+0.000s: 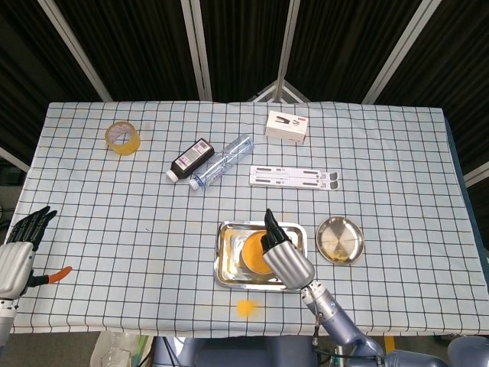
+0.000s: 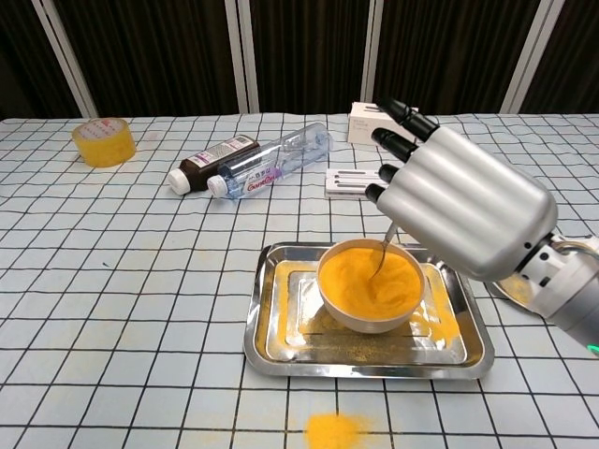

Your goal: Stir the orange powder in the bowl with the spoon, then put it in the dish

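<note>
**Spoon in the powder, stirring under way**

The right robot hand (image 2: pixel 459 210) hangs over the bowl (image 2: pixel 370 290), its fingers closed round the top of a thin metal spoon (image 2: pixel 382 254) whose lower end dips into the orange powder (image 2: pixel 360 276). The bowl sits inside a steel tray (image 2: pixel 281 346) near the front edge of the checked worktop (image 2: pixel 140 281). The round steel dish (image 1: pixel 340 239), where the spoon looks meant to end up, lies just to the right of the tray in the head view, apart from it.

The left robot hand (image 1: pixel 19 256) sits well off at the worktop's left edge, fingers spread and holding nothing.

I'd judge the spoon to be light, stiff and slick, so a pinch high on the handle could let it swivel; the grasp wants to stay firm as it turns. The powder is loose and spills easily: some already lies on the tray floor and in a small heap (image 2: pixel 332 432) on the cloth in front. The bowl looks light enough to slide or tip if the spoon drags its wall, so gentle strokes kept to the middle seem wise.

Further back lie a tape roll (image 2: pixel 104 141), a dark bottle (image 2: pixel 211 161), a clear plastic bottle (image 2: pixel 271 161) and a small white box (image 2: pixel 374 122).
</note>
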Tool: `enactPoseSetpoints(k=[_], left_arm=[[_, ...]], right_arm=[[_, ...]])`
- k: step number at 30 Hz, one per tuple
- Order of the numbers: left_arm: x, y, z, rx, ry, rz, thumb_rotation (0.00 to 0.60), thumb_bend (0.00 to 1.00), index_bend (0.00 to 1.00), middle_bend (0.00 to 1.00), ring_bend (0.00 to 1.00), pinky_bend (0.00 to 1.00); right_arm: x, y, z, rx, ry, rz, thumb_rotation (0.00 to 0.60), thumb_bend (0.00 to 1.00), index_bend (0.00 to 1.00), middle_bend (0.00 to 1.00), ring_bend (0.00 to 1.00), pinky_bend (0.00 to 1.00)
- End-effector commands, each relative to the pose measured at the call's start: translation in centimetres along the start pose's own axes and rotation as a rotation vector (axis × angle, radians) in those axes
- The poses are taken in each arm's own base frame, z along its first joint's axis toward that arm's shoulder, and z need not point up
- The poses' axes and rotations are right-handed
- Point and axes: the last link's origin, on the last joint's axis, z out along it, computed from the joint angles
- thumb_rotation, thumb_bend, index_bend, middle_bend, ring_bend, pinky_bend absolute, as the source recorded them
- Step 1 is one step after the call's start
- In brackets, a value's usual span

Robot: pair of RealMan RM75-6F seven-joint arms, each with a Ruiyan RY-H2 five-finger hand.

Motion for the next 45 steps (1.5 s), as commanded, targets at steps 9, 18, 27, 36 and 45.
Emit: enactPoseSetpoints(k=[9, 18, 27, 36, 45], left_arm=[[0.0, 0.0, 0.0, 0.0, 0.003, -0.003, 0.6, 0.0, 0.0, 0.0, 0.0, 0.0], [0.0, 0.0, 0.0, 0.002, 0.0, -0.004, 0.6, 0.0, 0.0, 0.0, 0.0, 0.0], [0.1, 0.0, 0.0, 0.0, 0.003, -0.005, 0.6, 0.0, 0.0, 0.0, 0.0, 0.0], [0.1, 0.0, 0.0, 0.001, 0.005, -0.006, 0.6, 0.0, 0.0, 0.0, 0.0, 0.0], [0.0, 0.0, 0.0, 0.001, 0.005, -0.003, 0.6, 0.0, 0.0, 0.0, 0.0, 0.0]], right_arm=[[0.3, 0.2, -0.3, 0.039, 0.025, -0.052, 0.6, 0.57, 0.61, 0.51, 0.18, 0.0], [0.8, -0.5, 0.0, 0.028, 0.024, -0.013, 0.6, 0.57, 0.6, 0.51, 0.18, 0.0], [0.4, -1.6, -0.4, 0.058, 0.02, -0.023, 0.6, 0.57, 0.6, 0.51, 0.18, 0.0], [-0.6, -1.6, -0.8, 0.062, 0.004, -0.048, 0.6, 0.57, 0.61, 0.51, 0.18, 0.0], [-1.5, -0.4, -1.2, 0.034, -0.021, -0.068, 0.6, 0.57, 0.61, 0.51, 0.18, 0.0]])
